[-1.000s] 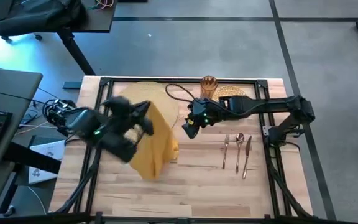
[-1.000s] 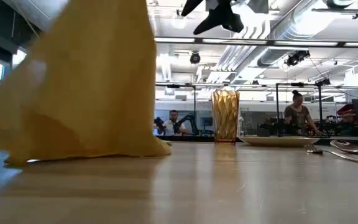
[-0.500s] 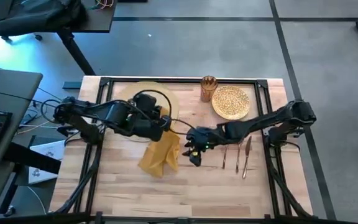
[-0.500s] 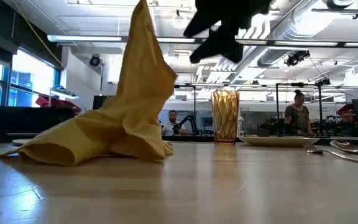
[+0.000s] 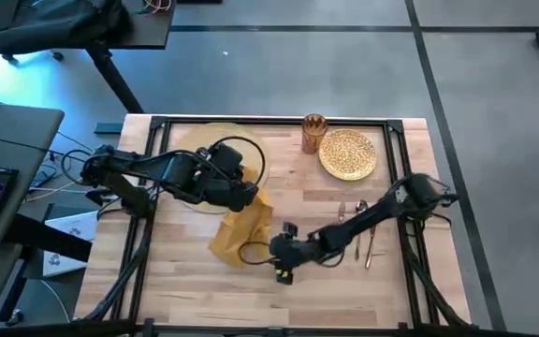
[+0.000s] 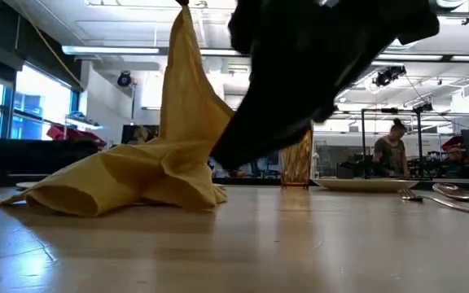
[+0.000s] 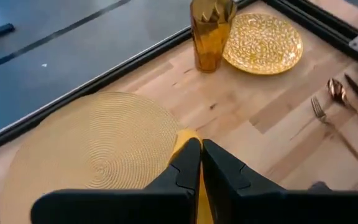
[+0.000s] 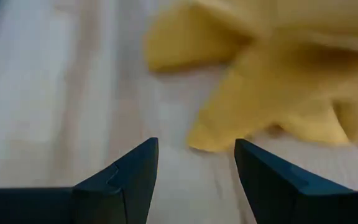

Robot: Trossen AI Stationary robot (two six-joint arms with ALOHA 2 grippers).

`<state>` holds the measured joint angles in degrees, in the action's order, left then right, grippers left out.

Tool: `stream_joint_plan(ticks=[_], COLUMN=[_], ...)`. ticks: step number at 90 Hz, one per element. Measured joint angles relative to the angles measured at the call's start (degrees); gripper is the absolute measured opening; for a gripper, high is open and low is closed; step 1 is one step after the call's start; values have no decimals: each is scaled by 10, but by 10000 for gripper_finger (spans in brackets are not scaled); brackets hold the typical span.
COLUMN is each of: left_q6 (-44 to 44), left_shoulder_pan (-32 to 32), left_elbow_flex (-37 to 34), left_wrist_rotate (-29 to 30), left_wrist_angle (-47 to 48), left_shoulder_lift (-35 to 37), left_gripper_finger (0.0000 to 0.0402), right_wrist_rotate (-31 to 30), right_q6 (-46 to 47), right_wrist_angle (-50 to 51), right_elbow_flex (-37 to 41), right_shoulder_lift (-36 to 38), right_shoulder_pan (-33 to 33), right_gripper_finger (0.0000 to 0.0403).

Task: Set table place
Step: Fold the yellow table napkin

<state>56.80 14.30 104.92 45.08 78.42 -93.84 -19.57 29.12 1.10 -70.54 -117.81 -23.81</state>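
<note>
Both grippers are working: our left gripper (image 7: 201,163) is pinching the napkin (image 5: 240,229) near the placemat (image 7: 98,144); our right gripper (image 8: 194,171) is gaping, empty, mid-table (image 5: 176,281).

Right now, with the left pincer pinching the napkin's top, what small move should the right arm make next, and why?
Probably ease the open right pincer forward onto the napkin corner ahead. The left pincer holds the peak up while the rest lies crumpled on the table, so it can't be spread single-handed.

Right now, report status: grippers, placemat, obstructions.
Left gripper shut on yellow napkin, holding it up by one corner. Right gripper open, low beside napkin's trailing edge. Placemat bare at table's far-left. Napkin hangs beside it.
</note>
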Motion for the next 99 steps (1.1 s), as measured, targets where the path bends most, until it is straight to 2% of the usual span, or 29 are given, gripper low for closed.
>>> stream_joint_plan(ticks=[8,16,27,33,39,46,51,59,74,87,99], left_q6=[-11,-16,-16,-16,-16,-13,-6,-4,-46,-92,-75], left_shoulder_pan=[1,1,2,7,14,23,30,45,79,108,139], left_elbow_flex=[0,0,0,0,0,0,1,13,53,87,96], left_wrist_rotate=[0,1,2,1,4,4,4,6,-11,-88,-187], left_wrist_angle=[0,0,0,0,-1,-3,-2,-3,-8,-28,-34], left_shoulder_lift=[0,0,0,3,10,25,38,59,94,117,129], left_gripper_finger=[0,0,0,0,0,0,0,0,0,0,0], right_wrist_rotate=[-27,-30,-35,-50,-55,-56,-51,-37,-9,53,125], right_q6=[34,59,119,153,168,157,138,107,80,75,115], right_wrist_angle=[25,47,141,213,261,315,352,429,568,626,648], right_elbow_flex=[-44,-83,-151,-183,-204,-225,-243,-272,-295,-289,-287], right_shoulder_lift=[-28,-64,-103,-115,-118,-115,-110,-77,35,168,251], right_shoulder_pan=[-1,2,10,12,14,17,20,25,29,35,36], right_gripper_finger=[197,197,181,150,103,33,13,5,0,0,0])
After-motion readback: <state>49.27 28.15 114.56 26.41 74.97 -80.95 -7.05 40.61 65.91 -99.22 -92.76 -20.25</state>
